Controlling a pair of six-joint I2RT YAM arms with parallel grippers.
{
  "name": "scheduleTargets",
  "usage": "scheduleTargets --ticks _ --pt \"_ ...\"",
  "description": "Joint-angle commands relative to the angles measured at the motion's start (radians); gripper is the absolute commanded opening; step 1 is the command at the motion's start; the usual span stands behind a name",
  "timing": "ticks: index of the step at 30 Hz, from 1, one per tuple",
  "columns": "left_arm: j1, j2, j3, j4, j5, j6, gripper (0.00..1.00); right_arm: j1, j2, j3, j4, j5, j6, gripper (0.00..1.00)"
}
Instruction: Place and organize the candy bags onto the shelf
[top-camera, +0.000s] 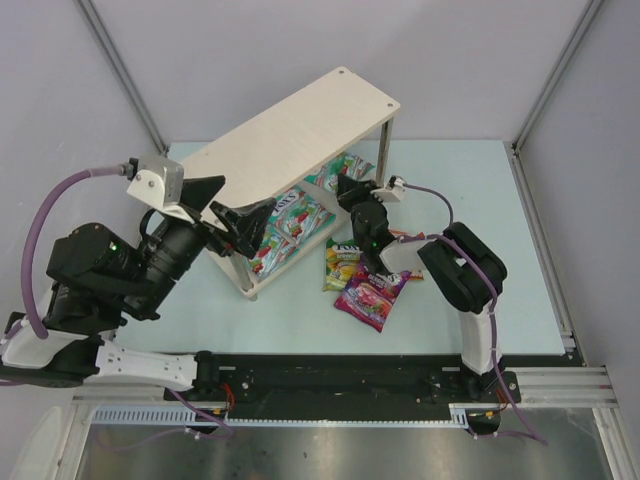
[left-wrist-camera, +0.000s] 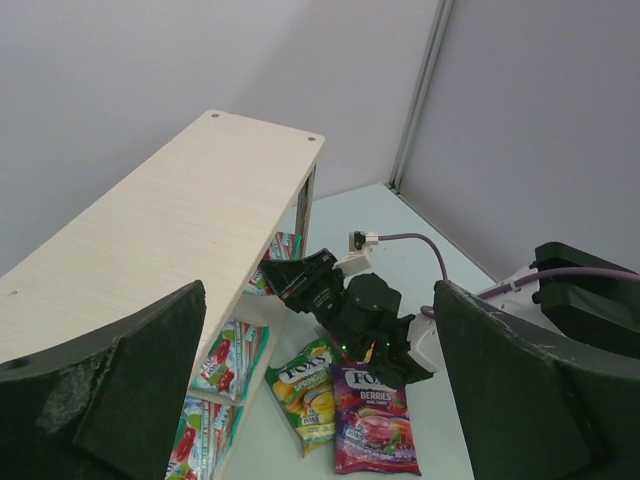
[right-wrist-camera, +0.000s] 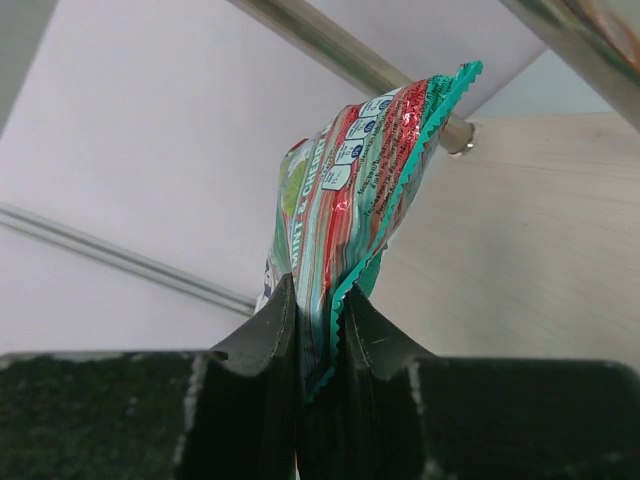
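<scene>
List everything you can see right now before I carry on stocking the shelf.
Light blue table: one, under everything.
Two-tier pale wood shelf, thin metal posts: one, far middle.
Glossy teal candy bags: several, lower board; exact count hidden by the top board.
Held teal candy bag: one, teal and red, in the right gripper.
Green-yellow candy bag: one, table, in front of the shelf.
Purple candy bag: one, against it, nearer the arms.
Left gripper: black, open, beside the shelf.
Right gripper: black, shut on the held bag.
</scene>
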Motion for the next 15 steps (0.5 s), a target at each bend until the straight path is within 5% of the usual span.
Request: scheduleTargets --ticks 1,15 --pt "0.003 -0.016 -0.023 0.023 -0.009 -0.009 1.0 -0.009 0.039 0.06 0.038 0.087 0.039 0.0" --pt "0.003 -0.032 -0.055 0.019 -0.02 -0.047 1.0 -0.02 0.122 0.087 -0.023 0.079 0.139 0.07"
